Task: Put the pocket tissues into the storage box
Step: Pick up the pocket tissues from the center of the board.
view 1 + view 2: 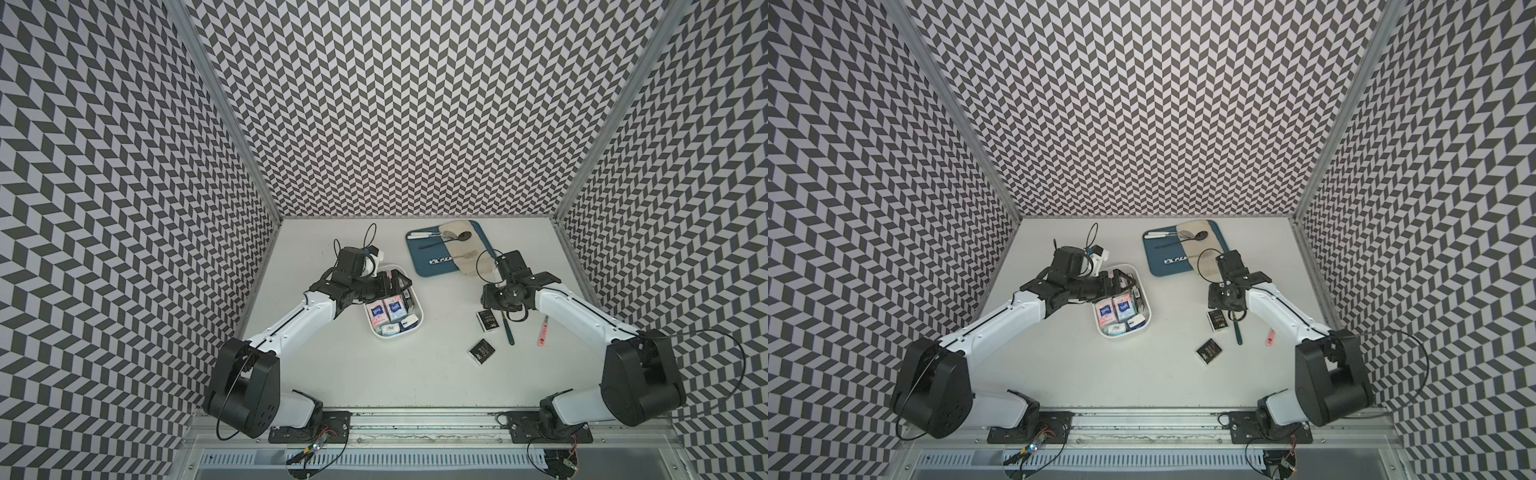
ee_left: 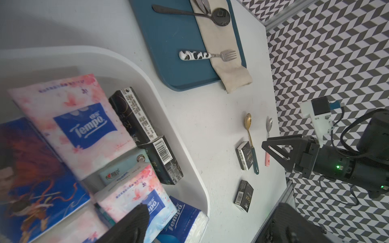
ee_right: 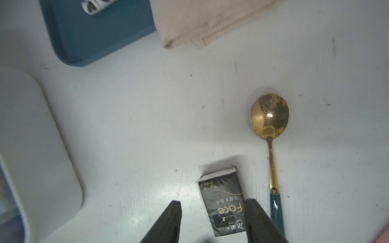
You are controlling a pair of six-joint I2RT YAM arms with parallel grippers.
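Observation:
The white storage box (image 1: 400, 336) holds several pocket tissues: pink-white packets (image 2: 80, 124), dark blue ones (image 2: 181, 218), a pale blue one and black ones (image 2: 134, 117). My left gripper (image 1: 400, 284) hangs open over the box's far end, and one finger (image 2: 134, 223) shows above a pink-white packet. Two black packets lie on the table, one (image 1: 487, 321) under my right gripper (image 3: 214, 216) and one (image 1: 481, 351) nearer the front. The right jaws stand open astride the first black packet (image 3: 223, 202), which lies flat, closer to one finger.
A gold spoon with a green handle (image 3: 270, 126) lies right beside the black packet. A pink-handled spoon (image 1: 543, 331) lies further right. The blue tray (image 1: 428, 266) with cutlery and a beige cloth (image 3: 210, 23) sits at the back.

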